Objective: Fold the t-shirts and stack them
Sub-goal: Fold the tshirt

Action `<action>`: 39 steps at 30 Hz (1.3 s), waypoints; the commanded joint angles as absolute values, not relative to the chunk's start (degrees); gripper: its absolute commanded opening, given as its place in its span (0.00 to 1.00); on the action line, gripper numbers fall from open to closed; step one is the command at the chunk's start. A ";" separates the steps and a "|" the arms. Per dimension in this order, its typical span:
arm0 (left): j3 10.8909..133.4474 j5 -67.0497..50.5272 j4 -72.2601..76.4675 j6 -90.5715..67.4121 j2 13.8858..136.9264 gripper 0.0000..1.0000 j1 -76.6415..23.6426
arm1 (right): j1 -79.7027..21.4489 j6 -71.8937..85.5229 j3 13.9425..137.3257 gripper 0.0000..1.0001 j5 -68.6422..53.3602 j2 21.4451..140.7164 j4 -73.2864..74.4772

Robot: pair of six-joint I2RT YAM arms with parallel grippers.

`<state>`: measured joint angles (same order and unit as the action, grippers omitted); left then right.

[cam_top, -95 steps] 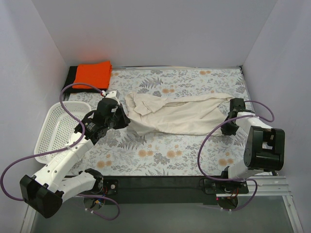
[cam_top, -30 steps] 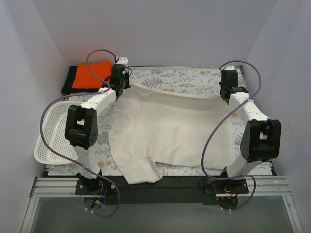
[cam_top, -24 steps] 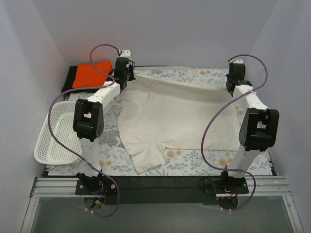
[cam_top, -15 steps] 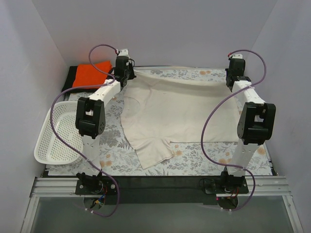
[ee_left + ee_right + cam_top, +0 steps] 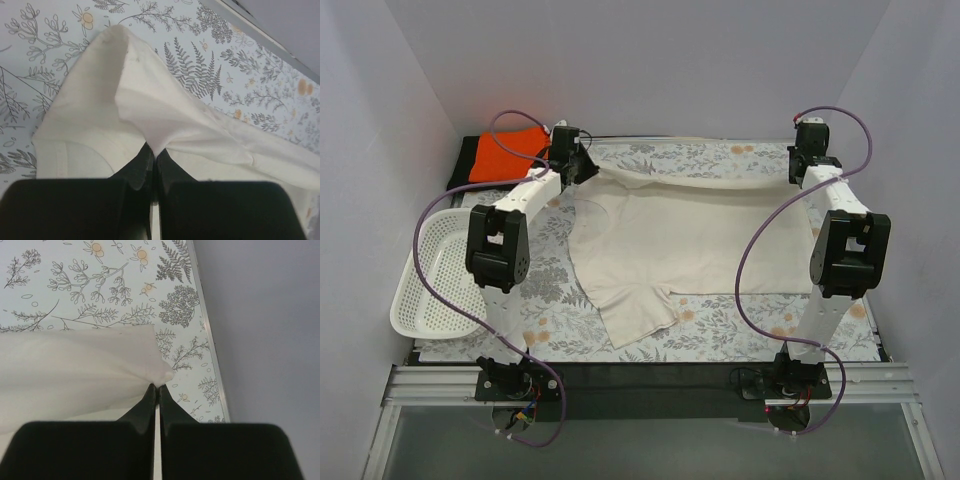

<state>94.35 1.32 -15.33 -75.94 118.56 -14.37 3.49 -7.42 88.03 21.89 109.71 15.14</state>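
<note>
The cream t-shirt (image 5: 690, 235) lies spread over the middle of the floral table, one sleeve (image 5: 635, 315) pointing toward the near edge. My left gripper (image 5: 588, 170) is shut on its far left corner (image 5: 150, 125). My right gripper (image 5: 800, 175) is shut on its far right corner (image 5: 155, 371). The far edge hangs stretched between them. The orange t-shirt (image 5: 505, 155) lies folded at the back left on top of the black t-shirt (image 5: 463, 165).
A white perforated basket (image 5: 430, 275) stands at the left edge of the table. Grey walls close in the left, back and right. The table's metal rim (image 5: 205, 325) runs close to my right gripper.
Both grippers pulled the crumpled cream t-shirt up and to the far side, spreading it out. In the last half second they lowered a little, and the far edge now sags.
</note>
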 commanded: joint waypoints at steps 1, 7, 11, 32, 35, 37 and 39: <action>96.41 0.09 -17.92 -83.30 111.89 0.00 -13.97 | 4.39 -5.72 92.55 0.01 22.76 108.02 16.96; 93.70 0.09 -20.47 -91.13 108.11 0.00 -13.80 | 4.66 -4.75 94.48 0.01 22.41 108.02 19.33; 92.73 -1.76 -20.83 -94.30 105.74 0.00 -13.89 | 5.01 -4.48 94.75 0.01 22.85 107.84 20.39; 69.70 -9.58 -15.12 -100.81 98.88 0.00 -13.89 | 7.56 2.19 88.59 0.02 21.80 108.45 23.64; 67.33 -9.58 -14.77 -100.64 98.35 0.00 -13.89 | 7.91 3.25 88.07 0.04 21.88 108.90 24.52; 66.45 -9.67 -14.41 -100.02 97.65 0.01 -13.89 | 8.35 4.21 87.02 0.05 21.36 108.90 24.61; 65.48 -9.93 -14.33 -99.50 96.95 0.06 -13.97 | 8.70 5.18 86.14 0.07 20.49 108.81 24.87</action>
